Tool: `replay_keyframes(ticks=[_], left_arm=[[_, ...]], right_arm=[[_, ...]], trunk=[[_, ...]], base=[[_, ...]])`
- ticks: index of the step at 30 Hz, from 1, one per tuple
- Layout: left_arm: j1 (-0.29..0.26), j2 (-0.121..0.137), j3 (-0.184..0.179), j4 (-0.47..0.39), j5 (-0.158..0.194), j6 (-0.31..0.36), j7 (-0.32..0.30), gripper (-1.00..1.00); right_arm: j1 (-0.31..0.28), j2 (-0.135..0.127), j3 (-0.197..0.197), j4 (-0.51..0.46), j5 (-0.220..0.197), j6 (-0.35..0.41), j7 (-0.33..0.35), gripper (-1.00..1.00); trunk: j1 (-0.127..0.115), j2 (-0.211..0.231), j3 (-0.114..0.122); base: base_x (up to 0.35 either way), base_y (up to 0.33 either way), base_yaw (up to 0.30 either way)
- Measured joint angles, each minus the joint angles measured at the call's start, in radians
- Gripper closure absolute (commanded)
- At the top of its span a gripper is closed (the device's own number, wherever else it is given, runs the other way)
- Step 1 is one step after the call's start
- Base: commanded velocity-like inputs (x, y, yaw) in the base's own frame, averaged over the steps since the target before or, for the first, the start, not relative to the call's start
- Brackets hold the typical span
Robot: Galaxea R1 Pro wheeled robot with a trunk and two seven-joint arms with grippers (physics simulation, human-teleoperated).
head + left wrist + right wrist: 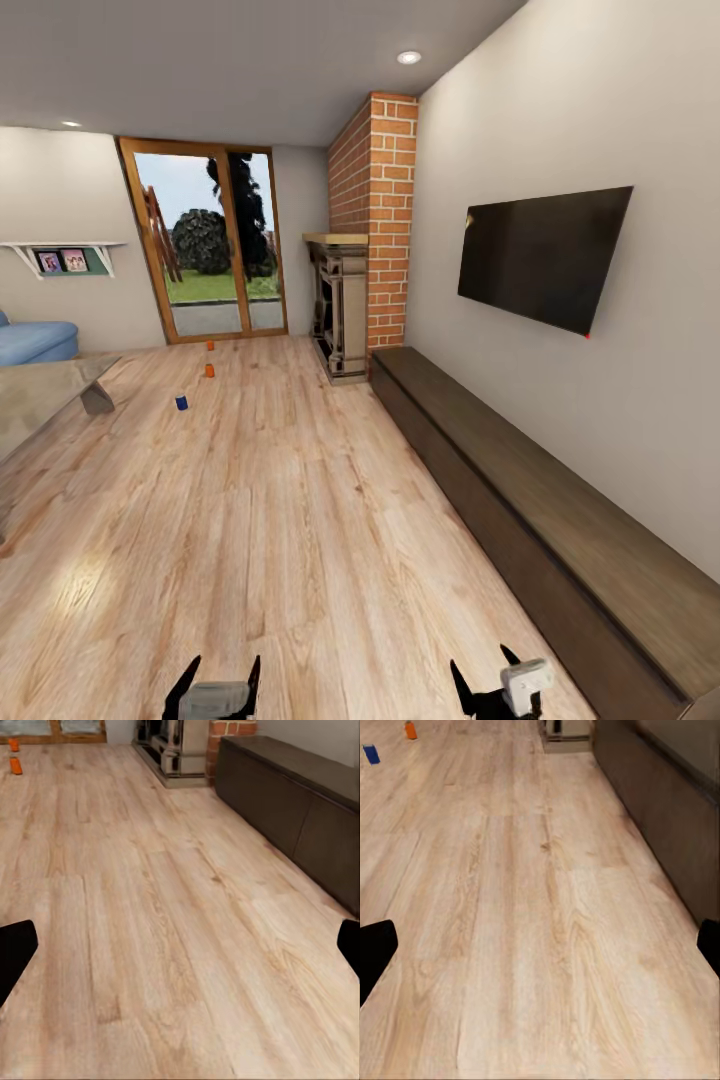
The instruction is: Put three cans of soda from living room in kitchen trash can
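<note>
We stand in the living room, on the wood-plank floor (280, 500). Far ahead of us, three soda cans stand upright on this floor, well apart from both our arms. The blue can (181, 402) is the nearest. One orange can (210, 370) stands behind it, and the second orange can (210, 345) is close to the glass doors (205, 240). They are very small in the picture, so their grey tops are perhaps there, but we cannot confirm it. Our left gripper (218, 680) has its fingers spread apart and holds nothing. Our right gripper (485, 675) is also spread and holds nothing. The long dark bench (540, 510) runs along the wall under the black TV (545, 255), beside the brick chimney (375, 220).
</note>
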State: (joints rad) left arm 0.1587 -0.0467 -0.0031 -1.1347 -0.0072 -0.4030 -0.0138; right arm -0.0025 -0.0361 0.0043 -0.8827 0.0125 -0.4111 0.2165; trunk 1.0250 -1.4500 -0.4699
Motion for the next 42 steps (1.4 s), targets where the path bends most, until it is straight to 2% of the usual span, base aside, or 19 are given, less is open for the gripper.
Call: replay_keyframes(ticks=[2,4,6,10,16,17,18,19,21,26,33,42], left_arm=[[0.031,0.0,-0.001,-0.128,-0.004,0.003,0.0,-1.0],[0.038,0.0,0.0,-0.159,-0.004,0.004,0.0,-1.0],[0.044,0.0,0.002,-0.162,-0.003,0.003,-0.002,-1.0],[0.047,0.001,0.002,-0.151,-0.002,0.001,-0.001,-1.0],[0.047,0.0,-0.003,-0.18,-0.008,0.003,0.0,-1.0],[0.047,0.0,-0.004,-0.191,-0.015,0.004,0.0,-1.0],[0.045,-0.001,-0.006,-0.211,-0.06,0.008,0.0,-1.0],[0.044,-0.001,-0.006,-0.213,-0.08,0.009,0.0,-1.0],[0.043,-0.001,-0.005,-0.198,-0.123,0.01,0.005,-1.0],[0.042,-0.001,0.0,-0.145,-0.163,0.003,0.006,-1.0],[0.036,-0.002,0.0,-0.022,-0.166,0.002,0.007,-1.0],[0.027,-0.002,0.0,0.039,-0.166,0.001,0.007,-1.0]], right_arm=[[0.001,-0.001,-0.005,-0.15,-0.001,0.064,0.003,-1.0],[0.001,-0.003,-0.008,-0.209,-0.002,0.103,0.004,-1.0],[0.006,-0.024,-0.011,-0.27,-0.006,0.142,0.005,-1.0],[0.035,-0.049,-0.011,-0.294,-0.009,0.162,-0.001,-1.0],[0.049,-0.052,-0.011,-0.299,-0.01,0.171,-0.009,-1.0],[0.05,-0.052,-0.011,-0.299,-0.011,0.172,-0.009,-1.0],[0.052,-0.054,-0.012,-0.295,-0.012,0.173,-0.012,-1.0],[0.052,-0.055,-0.012,-0.29,-0.012,0.173,-0.013,-1.0],[0.053,-0.057,-0.014,-0.266,-0.013,0.172,-0.014,-1.0],[0.053,-0.054,-0.016,-0.213,-0.013,0.172,-0.015,-1.0],[0.053,-0.051,-0.013,-0.202,-0.013,0.172,-0.035,-1.0],[0.054,-0.051,-0.014,-0.196,-0.016,0.17,-0.072,-1.0]], trunk=[[0.0,0.0,0.0],[0.0,0.0,0.0],[0.0,0.0,0.0],[0.0,0.0,0.0],[0.0,0.0,0.0],[0.0,0.0,0.0],[0.0,0.0,0.0],[0.0,0.0,0.0],[0.0,0.0,0.0],[0.0,0.0,0.0],[0.0,0.0,0.0],[0.0,0.0,0.0]], base=[[0.0,0.0,0.0],[0.0,0.0,0.0],[0.0,0.0,0.0],[0.0,0.0,0.0],[0.0,0.0,0.0],[0.0,0.0,0.0],[0.0,0.0,0.0],[0.0,0.0,0.0],[0.0,0.0,0.0],[0.0,0.0,0.0],[0.0,0.0,0.0],[0.0,0.0,-0.001]])
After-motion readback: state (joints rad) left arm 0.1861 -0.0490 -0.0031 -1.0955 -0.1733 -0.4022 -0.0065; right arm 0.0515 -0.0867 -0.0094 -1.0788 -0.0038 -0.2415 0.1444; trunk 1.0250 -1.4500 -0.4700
